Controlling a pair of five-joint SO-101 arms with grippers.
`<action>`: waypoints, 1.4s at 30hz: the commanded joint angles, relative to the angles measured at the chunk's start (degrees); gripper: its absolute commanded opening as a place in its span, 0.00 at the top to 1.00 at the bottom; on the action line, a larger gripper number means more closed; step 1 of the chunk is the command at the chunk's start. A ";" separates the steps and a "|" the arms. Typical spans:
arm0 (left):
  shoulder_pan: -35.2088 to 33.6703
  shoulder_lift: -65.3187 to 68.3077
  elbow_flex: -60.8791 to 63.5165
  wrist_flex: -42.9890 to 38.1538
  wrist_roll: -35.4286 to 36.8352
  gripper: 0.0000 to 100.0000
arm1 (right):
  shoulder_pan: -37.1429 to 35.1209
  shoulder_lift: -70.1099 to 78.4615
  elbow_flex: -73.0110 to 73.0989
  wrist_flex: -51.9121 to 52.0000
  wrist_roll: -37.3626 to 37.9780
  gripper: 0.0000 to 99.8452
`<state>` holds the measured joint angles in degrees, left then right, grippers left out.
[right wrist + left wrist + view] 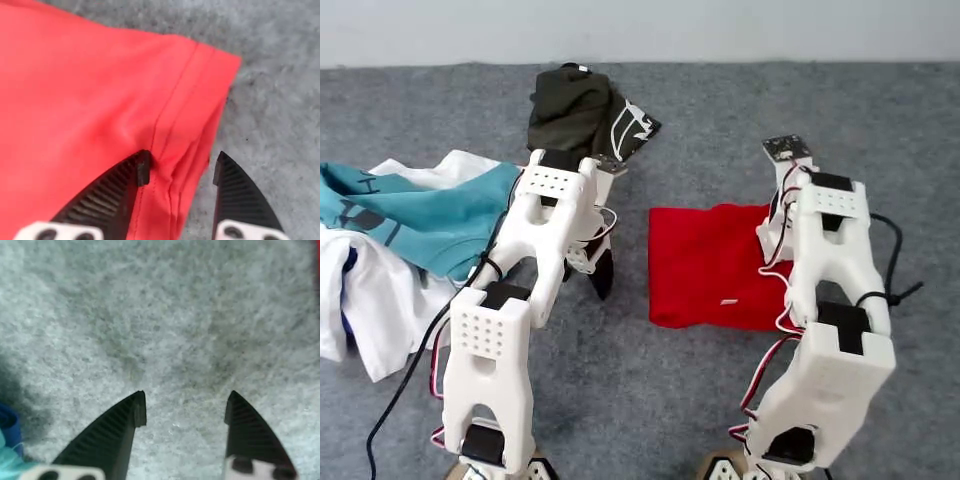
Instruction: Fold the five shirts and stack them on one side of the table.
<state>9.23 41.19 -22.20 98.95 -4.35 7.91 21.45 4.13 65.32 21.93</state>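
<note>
A folded red shirt (705,265) lies flat at the table's middle right. My right gripper (180,167) is open and low over the red shirt (85,100), its fingers astride the hemmed edge. My left gripper (187,407) is open over bare grey carpet, with nothing between its fingers (125,422). From above, the left gripper (600,272) hangs just left of the red shirt. A crumpled dark olive shirt (575,105) sits at the back. A teal shirt (420,215) lies over a white shirt (370,295) at the left.
Grey carpet (620,380) covers the table. A sliver of teal and blue cloth (6,440) shows beside my left gripper. Open carpet lies in front of the red shirt and at the far right.
</note>
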 commanded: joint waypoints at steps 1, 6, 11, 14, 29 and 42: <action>0.62 -4.48 -0.13 1.32 -0.97 0.74 | -0.22 -0.66 0.62 -2.59 -0.62 0.78; 0.62 -4.48 -0.13 1.32 -0.97 0.74 | -1.45 4.88 0.44 -2.59 0.09 0.83; 0.62 -4.48 -0.13 1.32 -0.97 0.74 | -3.91 6.11 0.26 -2.07 5.01 0.99; 0.62 -4.48 -0.13 1.32 -0.97 0.74 | -4.09 6.11 0.26 -2.07 5.01 0.98; 0.62 -4.48 -0.13 1.32 -0.97 0.74 | 8.04 1.27 -12.57 -2.68 4.84 0.99; 0.62 -4.48 -0.13 1.32 -0.97 0.74 | 25.63 4.26 -16.97 -9.10 -9.14 0.99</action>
<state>9.23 41.19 -22.20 98.95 -4.35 29.89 25.76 -9.05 58.46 15.96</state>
